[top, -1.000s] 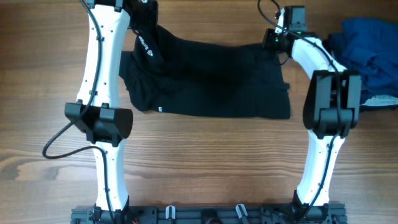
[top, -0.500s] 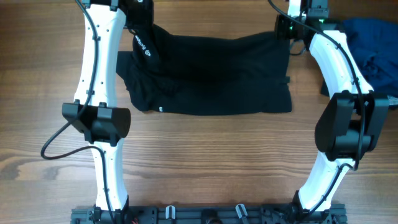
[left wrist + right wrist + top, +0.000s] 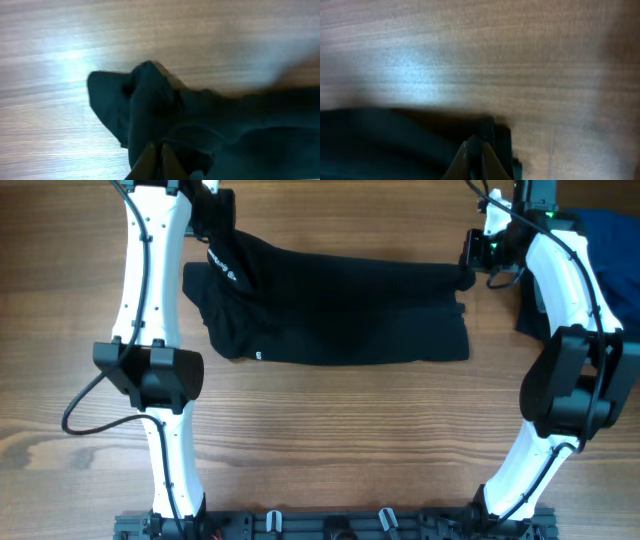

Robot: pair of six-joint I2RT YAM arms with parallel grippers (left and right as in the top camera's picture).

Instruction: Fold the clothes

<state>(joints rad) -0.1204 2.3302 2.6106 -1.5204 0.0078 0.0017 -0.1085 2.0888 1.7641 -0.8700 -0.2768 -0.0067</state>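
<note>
The black garment (image 3: 340, 305) lies folded in a wide band across the far middle of the table, a small white logo (image 3: 232, 277) near its left end. My left gripper (image 3: 215, 225) is shut on the garment's far left corner, and the cloth (image 3: 150, 115) hangs bunched from its fingertips (image 3: 159, 155). My right gripper (image 3: 470, 265) is shut on the far right corner, with the garment's edge (image 3: 410, 145) pinched between its fingertips (image 3: 476, 150).
A heap of blue garments (image 3: 585, 260) lies at the far right, behind my right arm. Bare wooden table (image 3: 340, 440) lies in front of the garment. The arm bases stand along the near edge.
Both grippers have moved outward and slightly toward the near side with the far edge, the right one most. The far edge is now pulled straighter and wider.
</note>
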